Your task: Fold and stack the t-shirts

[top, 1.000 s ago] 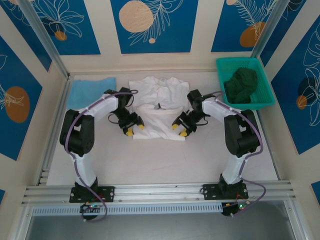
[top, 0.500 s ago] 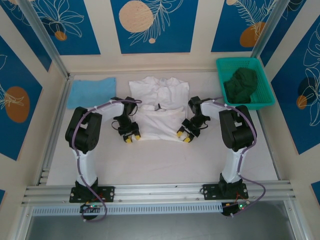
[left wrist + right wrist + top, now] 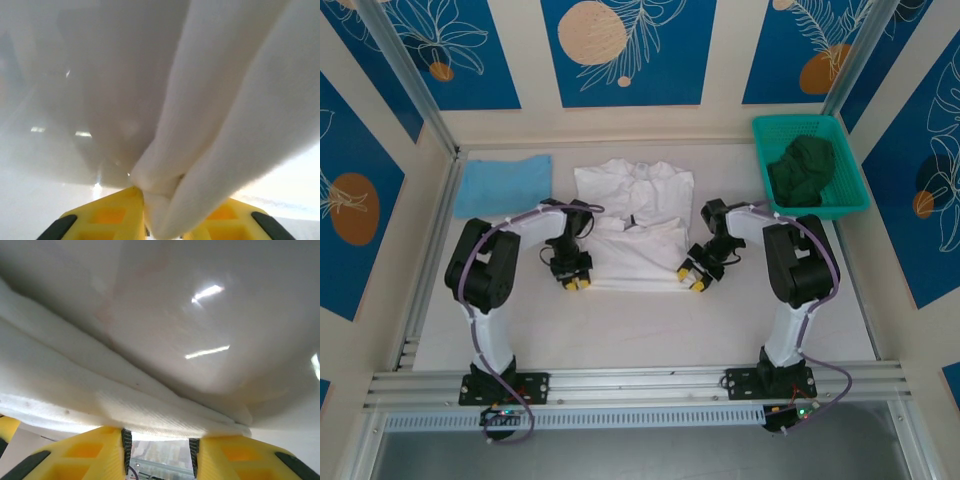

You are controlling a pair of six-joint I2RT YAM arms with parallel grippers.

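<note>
The white t-shirt (image 3: 638, 215) lies crumpled in the middle of the table, its near part folded over. My left gripper (image 3: 576, 281) sits at the shirt's near left corner, shut on a bunched fold of white cloth (image 3: 215, 100) between its yellow fingers (image 3: 107, 212). At the near right corner is my right gripper (image 3: 695, 283); its jaws stand a little apart, with the shirt's thick hem (image 3: 150, 412) caught across their tips. The light-blue t-shirt (image 3: 503, 183) lies folded flat at the back left, away from both grippers.
A green basket (image 3: 810, 121) holding a dark green cloth (image 3: 803, 168) stands at the back right. Bare white table (image 3: 640, 330) stretches between the shirt and the arm bases. Metal frame rails line the left, right and near sides.
Both grippers came down onto the white shirt's near edge, the left nearly closing and the right staying part open, and moved toward the near side and slightly apart. The whole shirt slid toward me with them.
</note>
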